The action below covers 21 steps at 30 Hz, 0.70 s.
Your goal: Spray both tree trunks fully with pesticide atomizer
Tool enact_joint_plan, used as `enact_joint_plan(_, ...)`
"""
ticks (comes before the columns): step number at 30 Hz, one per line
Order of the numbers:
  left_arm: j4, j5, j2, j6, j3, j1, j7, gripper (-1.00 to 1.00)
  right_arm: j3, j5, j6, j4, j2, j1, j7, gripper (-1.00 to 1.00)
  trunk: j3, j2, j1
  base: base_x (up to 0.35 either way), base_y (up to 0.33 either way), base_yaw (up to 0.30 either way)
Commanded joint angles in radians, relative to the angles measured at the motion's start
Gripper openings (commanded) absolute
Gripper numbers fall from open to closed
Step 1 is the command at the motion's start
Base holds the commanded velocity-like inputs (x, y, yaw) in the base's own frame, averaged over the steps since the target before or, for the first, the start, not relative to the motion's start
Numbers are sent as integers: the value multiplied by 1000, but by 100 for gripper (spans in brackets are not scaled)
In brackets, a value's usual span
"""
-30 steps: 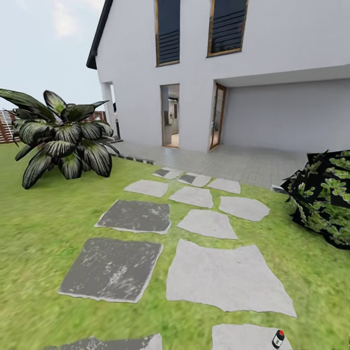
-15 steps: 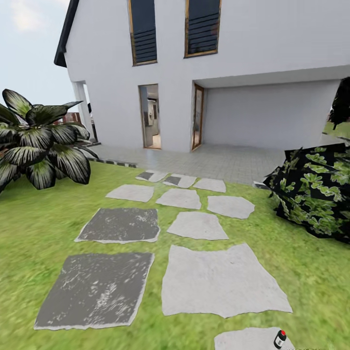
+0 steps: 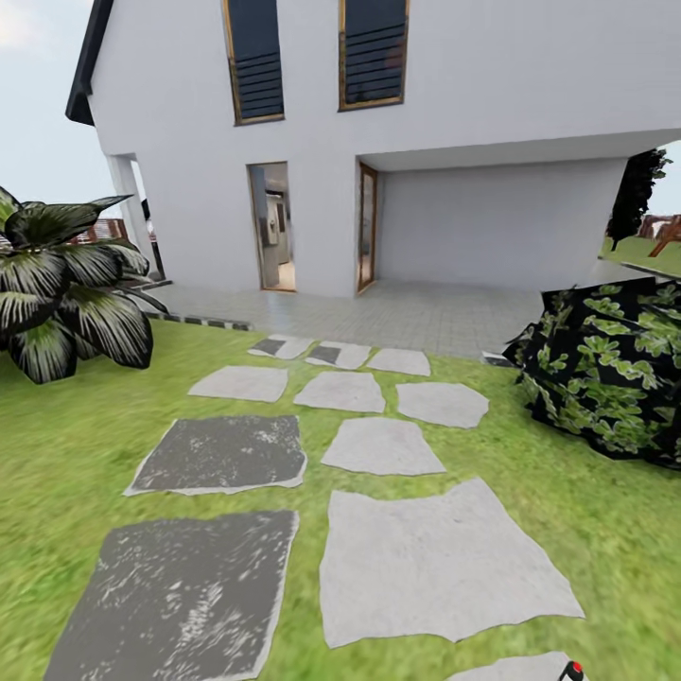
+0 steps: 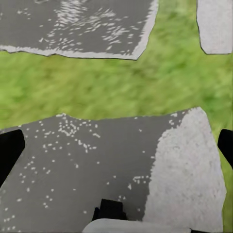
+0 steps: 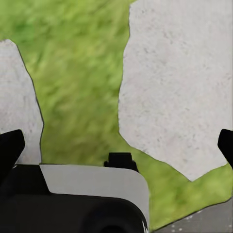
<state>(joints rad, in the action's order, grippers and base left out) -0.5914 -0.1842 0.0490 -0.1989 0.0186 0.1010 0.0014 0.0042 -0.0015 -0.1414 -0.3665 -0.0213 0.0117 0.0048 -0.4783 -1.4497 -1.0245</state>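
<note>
**Atomizer slipping out under my view as I roll across the lawn**

Head view: over the last second the whole picture has swung, so it is my camera that has turned, not the yard. The broad-leaved plant [image 3: 61, 284] has slid toward the left edge, the leafy bush [image 3: 610, 369] has come further in on the right, and a dark cypress [image 3: 636, 194] now shows past the corner of the house [image 3: 426, 142]. The pesticide atomizer [image 3: 570, 672], which stood in full on a grey stepping stone [image 3: 515, 668] a moment ago, is now cut off at the bottom edge right of centre, with little more than its red tip left. I judge that I am closing on it and will soon need to tilt down to keep it in sight. Only one tree shows yet.

Left wrist view: my left pincer [image 4: 116, 145] hangs over a dark speckled stone [image 4: 82, 165] with its black fingertips [image 4: 9, 148] spread to the frame's edges, wide open and holding nothing. No atomizer lies between them.

Right wrist view: my right pincer [image 5: 116, 143] is likewise spread wide and empty, over grass [image 5: 77, 73] and a pale stone [image 5: 179, 82]. The atomizer lies on my right side, so this is likely the arm for it.
</note>
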Motion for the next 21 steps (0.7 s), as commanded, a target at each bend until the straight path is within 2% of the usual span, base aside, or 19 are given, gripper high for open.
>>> enact_joint_plan(1,-1,-8,0,-1,-2,0,0,100,0,0,-1,-2,0,1,0,100,-1,0,-1,247,268,-11)
enact_joint_plan(6,-1,-8,0,-1,-2,0,0,100,0,0,-1,-2,12,1,1,100,-1,0,-1,247,268,-124)
enact_joint_plan(21,-1,-8,0,-2,-2,0,0,100,0,0,0,-2,14,1,1,100,-1,0,-1,227,284,-290)
